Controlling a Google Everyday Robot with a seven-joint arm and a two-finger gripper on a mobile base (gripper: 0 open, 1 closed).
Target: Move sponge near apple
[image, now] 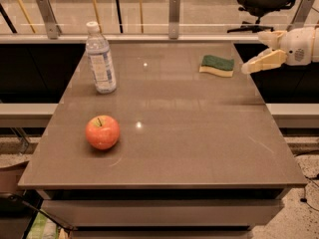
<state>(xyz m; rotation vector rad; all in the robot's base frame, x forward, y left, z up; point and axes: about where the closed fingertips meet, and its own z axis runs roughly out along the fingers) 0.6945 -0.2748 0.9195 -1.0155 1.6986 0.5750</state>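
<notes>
Just left of the tool (249, 67) lay the sponge (217, 65), untouched, long side crosswise; tool was wide open

Single view — high, front-on, looking down over table (199, 148); gripper (247, 68) at far-right edge.

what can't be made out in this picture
- Arm: camera view, cut off by the right edge; only its end and the gripper show, just right of the sponge.
- Bottle label: print too small to read.
- Apple: far side hidden by the apple itself.
- Chair: cut off by the top edge.
</notes>
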